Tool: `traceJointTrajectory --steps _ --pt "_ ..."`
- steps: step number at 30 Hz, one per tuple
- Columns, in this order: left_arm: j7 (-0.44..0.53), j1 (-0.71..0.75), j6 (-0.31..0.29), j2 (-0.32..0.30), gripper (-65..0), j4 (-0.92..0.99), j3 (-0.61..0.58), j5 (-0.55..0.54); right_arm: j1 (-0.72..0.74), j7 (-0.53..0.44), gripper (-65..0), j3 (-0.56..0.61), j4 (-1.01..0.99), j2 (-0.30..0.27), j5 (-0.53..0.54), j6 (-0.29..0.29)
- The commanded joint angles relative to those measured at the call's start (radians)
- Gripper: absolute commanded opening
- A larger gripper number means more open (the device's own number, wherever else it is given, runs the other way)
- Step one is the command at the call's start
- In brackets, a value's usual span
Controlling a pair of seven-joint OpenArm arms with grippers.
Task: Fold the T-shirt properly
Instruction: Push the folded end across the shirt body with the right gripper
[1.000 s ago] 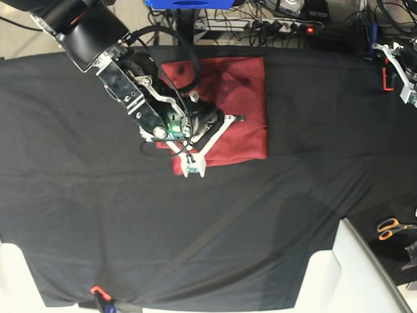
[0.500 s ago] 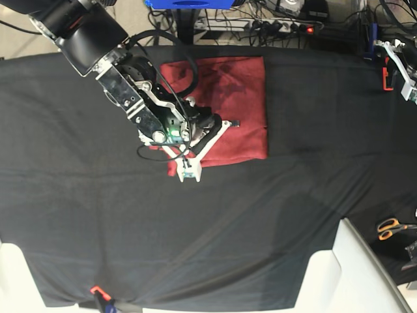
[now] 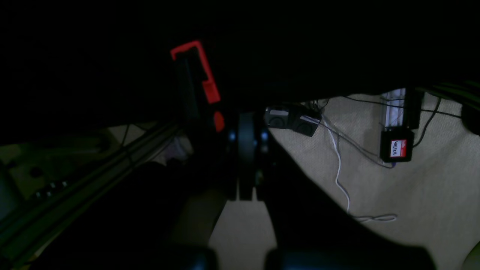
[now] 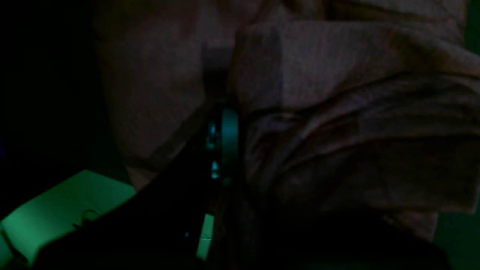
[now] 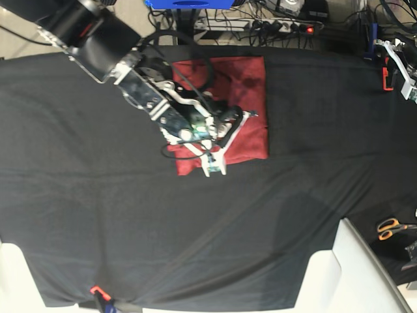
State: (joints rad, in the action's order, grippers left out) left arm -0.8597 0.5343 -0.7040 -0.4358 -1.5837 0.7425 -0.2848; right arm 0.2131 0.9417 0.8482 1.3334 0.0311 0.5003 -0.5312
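Observation:
The maroon T-shirt lies as a folded rectangle at the back middle of the black table cloth. My right gripper is low over the shirt's front half, its arm covering the left part. In the right wrist view, maroon fabric bunches in folds against the dark finger, and the jaws are shut on the T-shirt. My left gripper sits at the table's far right edge. The left wrist view has its fingers pressed together with nothing between them, over the floor.
Orange-handled scissors lie at the right edge. A power strip and cables run behind the table. A red clamp grips the table edge by the left gripper. White panels stand at the front corners.
The right arm has slid to the right across the shirt, its gripper still low on the fabric. The shirt's front left corner shifted a little left, then was drawn right with the gripper. The left arm stayed put.

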Motion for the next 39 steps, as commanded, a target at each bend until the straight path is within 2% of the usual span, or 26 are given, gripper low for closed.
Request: traceJointTrajectory --steps 1,5,18,19,21,23,26,33,39 --pt "0.006 0.004 0.006 -0.021 -65.0 -0.011 0.01 -0.001 0.019 -0.008 -64.7 -0.004 0.01 0.008 0.004 0.003" --pt "0.006 0.004 0.006 -0.021 -65.0 -0.01 0.01 -0.001 0.021 -0.037 -64.7 -0.004 0.008 0.008 0.004 0.003" --pt "0.006 0.002 0.006 -0.021 -65.0 -0.008 0.01 -0.001 0.033 -0.033 -64.1 0.004 0.008 0.002 0.004 0.003" --pt "0.006 0.0 0.006 -0.021 -65.0 -0.008 0.01 -0.001 0.033 -0.033 -63.0 0.004 0.008 0.002 0.005 0.003" --pt "0.006 -0.001 0.006 -0.021 -65.0 -0.008 0.01 -0.001 0.033 -0.033 -56.4 0.004 0.008 0.002 0.005 0.003" --pt "0.006 -0.001 0.006 -0.021 -65.0 -0.008 0.01 -0.001 0.033 -0.033 -45.5 0.006 0.008 0.002 0.005 0.004" --pt "0.006 -0.001 0.006 -0.021 -65.0 -0.008 0.009 -0.001 0.033 -0.033 -33.9 0.007 0.011 0.005 0.005 0.009" --pt "0.006 -0.006 0.006 -0.021 -65.0 -0.008 0.009 -0.001 0.033 -0.031 -32.4 0.007 0.011 0.01 0.007 0.015" --pt "0.006 -0.007 0.006 -0.021 -65.0 -0.008 0.009 -0.001 0.033 -0.01 -32.4 0.007 0.01 0.03 0.008 0.124"
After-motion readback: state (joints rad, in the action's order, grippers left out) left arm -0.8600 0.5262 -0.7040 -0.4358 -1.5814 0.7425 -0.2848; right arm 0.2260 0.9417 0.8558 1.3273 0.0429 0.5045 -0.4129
